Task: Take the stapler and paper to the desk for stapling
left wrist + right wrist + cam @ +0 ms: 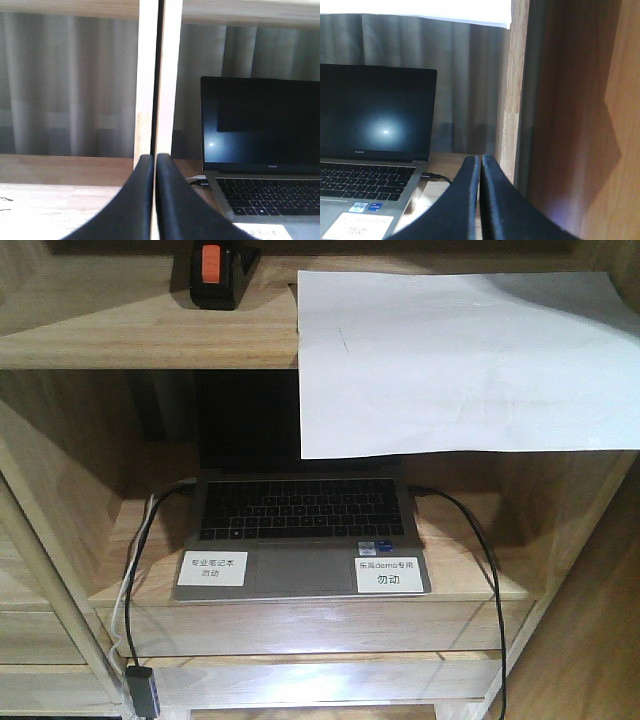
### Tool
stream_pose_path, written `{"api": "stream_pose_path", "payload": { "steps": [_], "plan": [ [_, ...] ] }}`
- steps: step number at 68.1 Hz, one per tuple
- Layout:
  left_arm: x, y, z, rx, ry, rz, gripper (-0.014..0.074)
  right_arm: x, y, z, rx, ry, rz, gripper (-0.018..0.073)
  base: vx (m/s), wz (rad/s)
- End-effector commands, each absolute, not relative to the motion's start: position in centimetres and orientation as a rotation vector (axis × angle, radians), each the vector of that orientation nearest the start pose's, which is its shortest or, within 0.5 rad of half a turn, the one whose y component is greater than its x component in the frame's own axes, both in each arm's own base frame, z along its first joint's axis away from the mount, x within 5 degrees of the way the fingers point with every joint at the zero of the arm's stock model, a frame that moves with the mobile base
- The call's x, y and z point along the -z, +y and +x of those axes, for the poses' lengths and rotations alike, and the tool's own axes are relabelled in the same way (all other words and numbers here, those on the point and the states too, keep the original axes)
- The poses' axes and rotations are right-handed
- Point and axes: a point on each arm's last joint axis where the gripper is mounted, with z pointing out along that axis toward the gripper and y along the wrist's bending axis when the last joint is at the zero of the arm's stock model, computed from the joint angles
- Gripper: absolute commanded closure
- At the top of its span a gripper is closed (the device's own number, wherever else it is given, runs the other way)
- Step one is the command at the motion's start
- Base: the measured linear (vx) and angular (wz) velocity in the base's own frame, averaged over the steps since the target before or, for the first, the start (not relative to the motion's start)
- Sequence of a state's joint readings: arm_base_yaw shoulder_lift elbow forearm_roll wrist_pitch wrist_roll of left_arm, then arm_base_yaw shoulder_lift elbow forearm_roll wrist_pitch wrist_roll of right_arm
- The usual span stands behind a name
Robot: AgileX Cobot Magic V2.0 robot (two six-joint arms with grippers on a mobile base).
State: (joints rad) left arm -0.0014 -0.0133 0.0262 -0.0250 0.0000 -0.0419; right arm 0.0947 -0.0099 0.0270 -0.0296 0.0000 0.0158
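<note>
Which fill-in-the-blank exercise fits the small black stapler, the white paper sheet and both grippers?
The small black stapler with an orange-red patch stands to the ___ of the white paper sheet.
The sheet overhangs the light-wood shelf, above an open grey ___.
The left gripper and the right gripper are both ___.
Missing words: left; laptop; shut.

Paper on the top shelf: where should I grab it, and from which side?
Take the paper by its overhanging front strip, coming straight in from the front. That part juts past the shelf edge, unsupported above the laptop, so it can likely be clamped from above and below. The right end effector is shut; open it first.
</note>
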Motion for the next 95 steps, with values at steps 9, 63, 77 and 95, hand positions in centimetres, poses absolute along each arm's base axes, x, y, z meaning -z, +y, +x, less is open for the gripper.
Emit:
{"api": "stream_pose_path", "payload": {
  "steps": [9, 63, 77, 95],
  "plan": [
    [-20.7, 0.0, 5.5, 0.068, 1.430, -0.056, 0.0603, -20.4, 0.5, 5.6, -0.050, 1.435, -0.083, 0.0568, 0.00, 0.00],
    [-20.7, 0.0, 5.5, 0.068, 1.430, -0.056, 0.0603, -20.4, 0.5, 5.6, -0.050, 1.435, -0.083, 0.0568, 0.00, 0.00],
    [-21.1, 0.0, 5.5, 0.068, 1.392, -0.055, 0.0603, -20.4, 0.5, 5.6, -0.050, 1.435, -0.083, 0.0568, 0.00, 0.00],
    [-23.0, 0.0, 5.1, 0.055, 1.265, -0.042, 0.0603, -20.4, 0.5, 5.6, -0.050, 1.434, -0.083, 0.0568, 0.00, 0.00]
  ]
}}
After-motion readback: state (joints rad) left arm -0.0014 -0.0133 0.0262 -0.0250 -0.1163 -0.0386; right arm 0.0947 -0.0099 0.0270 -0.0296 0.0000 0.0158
